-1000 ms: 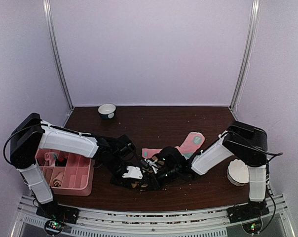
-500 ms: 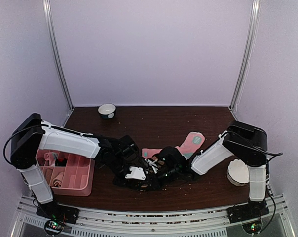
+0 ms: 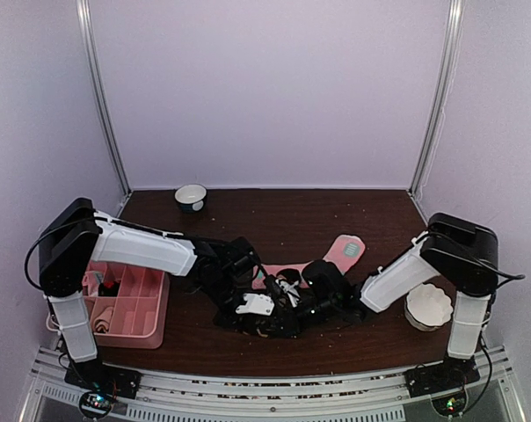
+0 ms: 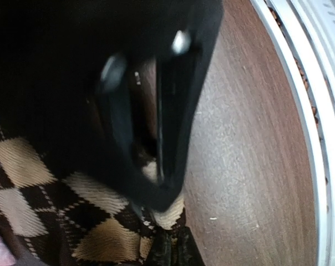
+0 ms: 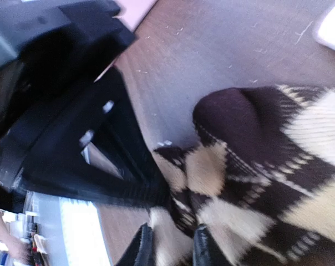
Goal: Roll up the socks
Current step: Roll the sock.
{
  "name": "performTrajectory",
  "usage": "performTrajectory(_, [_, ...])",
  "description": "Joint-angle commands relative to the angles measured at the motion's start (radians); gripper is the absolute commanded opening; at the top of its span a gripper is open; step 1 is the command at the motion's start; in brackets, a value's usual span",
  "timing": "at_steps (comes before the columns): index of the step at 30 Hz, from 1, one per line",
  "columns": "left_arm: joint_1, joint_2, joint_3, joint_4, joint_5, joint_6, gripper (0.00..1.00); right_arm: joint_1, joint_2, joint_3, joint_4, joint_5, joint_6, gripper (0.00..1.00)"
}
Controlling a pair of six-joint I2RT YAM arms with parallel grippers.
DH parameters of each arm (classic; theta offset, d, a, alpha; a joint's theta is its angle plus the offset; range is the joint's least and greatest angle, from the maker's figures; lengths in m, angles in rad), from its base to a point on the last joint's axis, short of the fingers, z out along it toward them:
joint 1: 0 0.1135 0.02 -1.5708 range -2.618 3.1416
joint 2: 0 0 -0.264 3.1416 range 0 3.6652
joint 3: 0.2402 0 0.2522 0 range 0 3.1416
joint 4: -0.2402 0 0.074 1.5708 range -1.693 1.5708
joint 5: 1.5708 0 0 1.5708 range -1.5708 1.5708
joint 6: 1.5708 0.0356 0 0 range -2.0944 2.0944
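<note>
The brown-tan-black argyle socks lie bunched near the table's front middle, mostly hidden under both grippers. In the left wrist view my left gripper is shut on the argyle sock's edge, its fingertips pinching tan fabric. My left gripper meets my right gripper over the bunch. In the right wrist view my right gripper has its fingers a little apart, with argyle sock cloth lying between them. The pink sock stretches away behind the grippers, toe toward the back right.
A pink divided tray stands at the front left beside the left arm. A small white bowl sits at the back left, and a scalloped white bowl by the right arm's base. The table's front rail runs close by.
Both arms have shifted right with the argyle bunch. My left gripper has closed on the sock's edge. My right gripper's fingers have parted.
</note>
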Motion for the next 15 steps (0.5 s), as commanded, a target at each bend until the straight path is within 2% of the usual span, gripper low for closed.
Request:
performTrajectory(1, [0.061,0.076,0.057,-0.176,0.044,-0.05,0.0,-0.003,-0.056,-0.091,-0.163,0.162,-0.064,0.32])
performTrajectory(6, [0.088,0.114,0.103,-0.239,0.11,-0.06,0.0,-0.004,-0.146,-0.148,-0.245,0.246,-0.12,0.33])
performTrajectory(10, [0.102,0.145,0.142,-0.3,0.148,-0.057,0.0,-0.003,-0.282,-0.217,-0.262,0.378,-0.155,0.36])
performTrajectory(11, [0.104,0.155,0.155,-0.319,0.157,-0.052,0.0,-0.002,-0.324,-0.235,-0.261,0.422,-0.161,0.46])
performTrajectory(12, [0.104,0.164,0.167,-0.334,0.158,-0.05,0.0,0.0,-0.371,-0.254,-0.259,0.474,-0.166,0.85])
performTrajectory(13, [0.104,0.172,0.176,-0.344,0.158,-0.049,0.0,0.004,-0.415,-0.269,-0.264,0.55,-0.166,0.98])
performTrajectory(15, [0.104,0.188,0.197,-0.37,0.17,-0.045,0.0,0.006,-0.509,-0.307,-0.271,0.701,-0.158,1.0])
